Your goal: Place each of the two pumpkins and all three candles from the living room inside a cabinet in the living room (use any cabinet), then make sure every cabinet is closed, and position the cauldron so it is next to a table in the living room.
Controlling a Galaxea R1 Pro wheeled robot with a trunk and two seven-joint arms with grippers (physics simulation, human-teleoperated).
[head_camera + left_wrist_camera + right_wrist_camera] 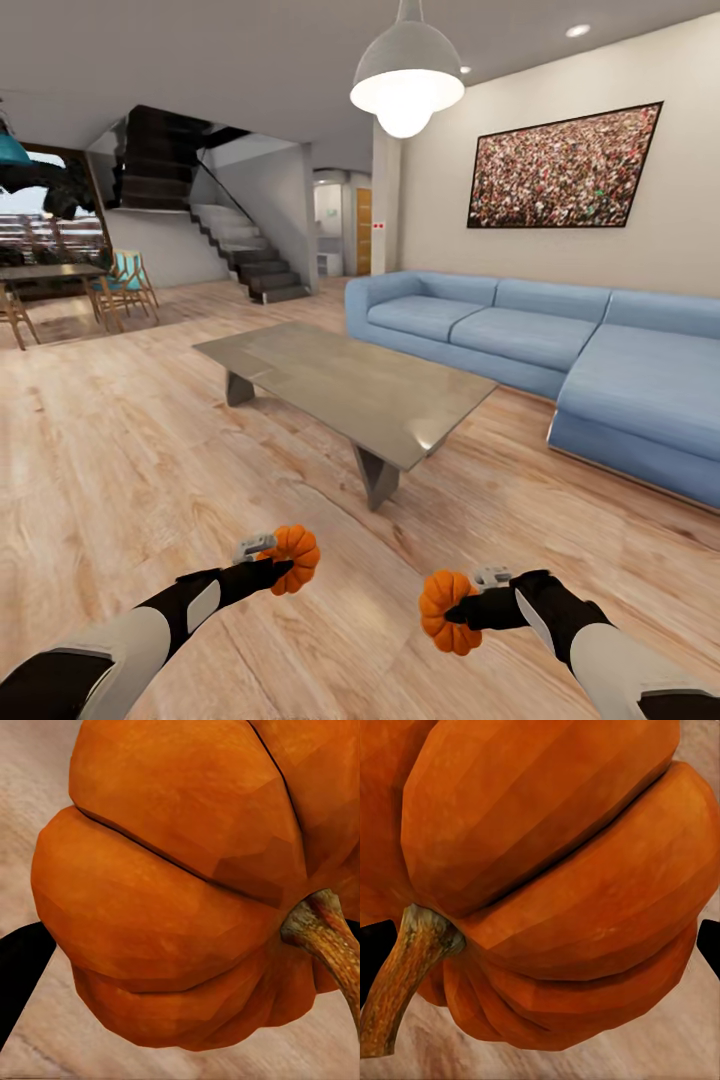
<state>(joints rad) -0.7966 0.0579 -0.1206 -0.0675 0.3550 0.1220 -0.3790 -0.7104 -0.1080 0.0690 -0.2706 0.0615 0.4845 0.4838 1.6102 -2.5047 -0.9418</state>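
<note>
Pumpkins [293, 558] [447, 611] gripped, one per claw; table [330, 385] ahead.

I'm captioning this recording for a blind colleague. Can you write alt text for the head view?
Each of the robot's two grippers holds a small orange pumpkin above a light wood-plank floor: the left pumpkin in the left gripper, the right pumpkin in the right gripper. Ahead stands a low grey table, with a blue corner sofa beyond it.

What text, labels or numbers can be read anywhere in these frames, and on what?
None readable.
Small red mark on the wall beside the far doorway: too small to read.
Framed crowd picture above the sofa: no lettering.
Both pumpkins: no labels.
</note>
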